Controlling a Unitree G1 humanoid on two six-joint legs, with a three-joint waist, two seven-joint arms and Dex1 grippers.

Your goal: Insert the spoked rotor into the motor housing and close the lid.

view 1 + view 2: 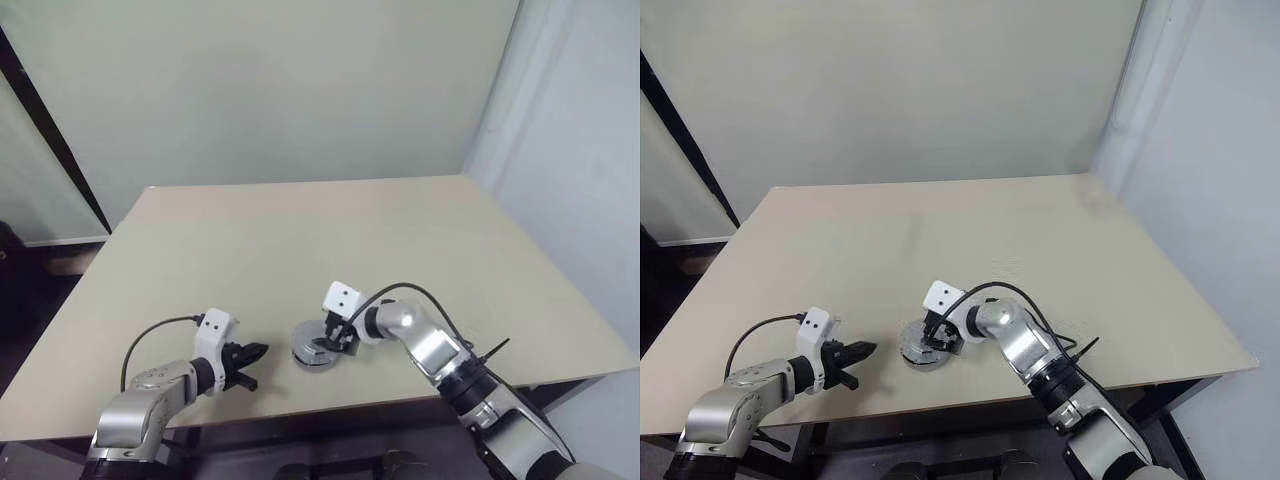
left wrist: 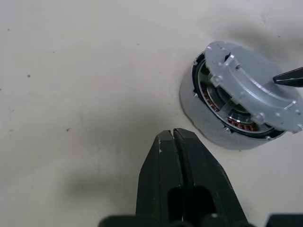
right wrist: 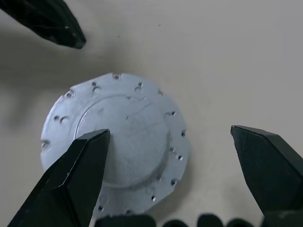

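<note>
Spoked rotor (image 2: 230,124): mostly hidden under the lid (image 2: 253,90), only a sliver of copper windings showing in the gap beneath the lid's rim. Motor housing (image 2: 199,106): far side hidden behind the lid. Right pincer (image 3: 170,177): finger bases beside the lid cut off by the frame edge.

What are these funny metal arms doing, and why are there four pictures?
It is a robot with two arms. Two pictures come from cameras in its head, looking down at a beige table. The other two come from little cameras on its wrists, so you see the black fingers up close.

On the table sits a small round motor. Its silver motor housing holds the spoked rotor, the copper-coloured windings peeking out. The lid rests on top, tilted, not shut flat.

The left end effector is shut, beside the motor and holding nothing. The right end effector is open wide above the lid, its fingers not gripping it.
</note>
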